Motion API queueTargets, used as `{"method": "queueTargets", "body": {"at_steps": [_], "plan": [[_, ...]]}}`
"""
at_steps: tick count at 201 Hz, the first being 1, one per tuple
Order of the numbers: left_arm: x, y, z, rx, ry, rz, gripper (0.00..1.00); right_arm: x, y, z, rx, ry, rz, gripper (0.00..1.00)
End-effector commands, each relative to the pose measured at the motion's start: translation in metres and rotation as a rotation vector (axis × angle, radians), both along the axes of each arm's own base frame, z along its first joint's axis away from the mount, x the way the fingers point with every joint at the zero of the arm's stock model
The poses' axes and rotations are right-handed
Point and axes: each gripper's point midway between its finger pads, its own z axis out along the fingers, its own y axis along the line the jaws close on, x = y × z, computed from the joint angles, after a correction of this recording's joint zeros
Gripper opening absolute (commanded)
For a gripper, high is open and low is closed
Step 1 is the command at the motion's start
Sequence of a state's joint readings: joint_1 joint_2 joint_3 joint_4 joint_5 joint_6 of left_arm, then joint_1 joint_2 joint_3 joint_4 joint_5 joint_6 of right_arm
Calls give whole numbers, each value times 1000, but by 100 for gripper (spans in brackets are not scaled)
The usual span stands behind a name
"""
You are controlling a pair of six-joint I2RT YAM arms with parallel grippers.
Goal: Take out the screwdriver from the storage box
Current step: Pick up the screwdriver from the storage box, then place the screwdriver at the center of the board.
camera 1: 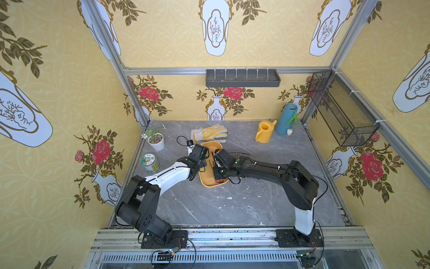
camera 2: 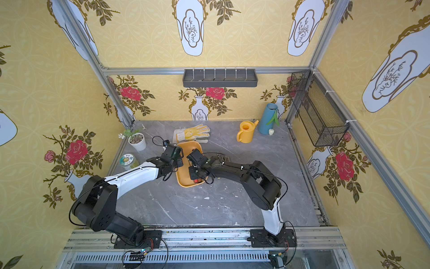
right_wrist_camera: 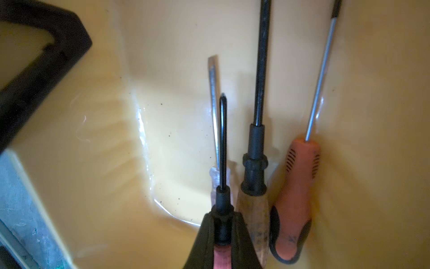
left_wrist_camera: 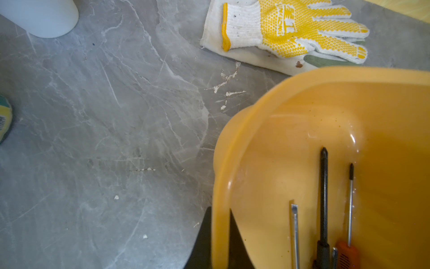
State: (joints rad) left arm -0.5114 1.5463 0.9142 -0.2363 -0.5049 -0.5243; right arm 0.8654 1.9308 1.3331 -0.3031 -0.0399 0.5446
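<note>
The yellow-orange storage box [camera 1: 213, 146] [camera 2: 190, 148] lies mid-table with several screwdrivers inside. My left gripper [camera 1: 202, 160] [left_wrist_camera: 221, 235] is shut on the box's left wall, one finger on each side of the rim [left_wrist_camera: 302, 74]. My right gripper [camera 1: 217, 174] [right_wrist_camera: 222, 233] is shut on the collar of a screwdriver [right_wrist_camera: 223, 139] with a thin black shaft and a reddish handle. Its tip overlaps a flat-blade screwdriver [right_wrist_camera: 213, 93]. Beside them lie a thick black-shafted screwdriver [right_wrist_camera: 259, 93] and an orange-handled one [right_wrist_camera: 295, 198]. All tips point toward the box's far end.
A white-and-yellow glove [camera 1: 209, 134] lies just beyond the box. A small potted plant [camera 1: 156, 139] and a tin [camera 1: 150, 163] stand at the left. A yellow watering can [camera 1: 264, 131] and a blue vase [camera 1: 286, 118] stand at the back right. A grey wall tray [camera 1: 242, 78] and a mesh basket [camera 1: 342, 109] hang on the walls.
</note>
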Motion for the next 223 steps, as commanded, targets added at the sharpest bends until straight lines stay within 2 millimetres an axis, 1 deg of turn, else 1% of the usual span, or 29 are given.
{"method": "queueTargets", "body": {"at_steps": [1, 33, 61, 97, 125, 144, 158, 168, 189, 223], "plan": [[7, -2, 4, -10, -29, 5, 0, 7, 6, 16, 47, -58, 11, 0], [6, -2, 3, -7, -25, 4, 0, 16, 4, 41, 87, -121, 13, 0], [7, -2, 3, -8, -26, 7, 0, 27, -11, 65, 115, -170, -20, 0], [6, -2, 2, -7, -25, 6, 0, 43, -52, 90, 124, -218, -86, 0], [6, -2, 2, -5, -24, 6, 0, 52, -88, 99, 71, -232, -126, 0], [6, -2, 1, -6, -23, 7, 0, 55, -110, 95, 13, -198, -149, 0], [7, -2, 2, -9, -27, 6, 0, 55, -126, 86, -40, -149, -170, 0], [7, -3, 2, -10, -26, 5, 0, 55, -132, 79, -65, -117, -179, 0], [8, -4, 3, -11, -28, 4, 0, 52, -138, 66, -93, -66, -181, 0], [8, -4, 4, -13, -29, 2, 0, 47, -138, 40, -131, 20, -180, 0]]}}
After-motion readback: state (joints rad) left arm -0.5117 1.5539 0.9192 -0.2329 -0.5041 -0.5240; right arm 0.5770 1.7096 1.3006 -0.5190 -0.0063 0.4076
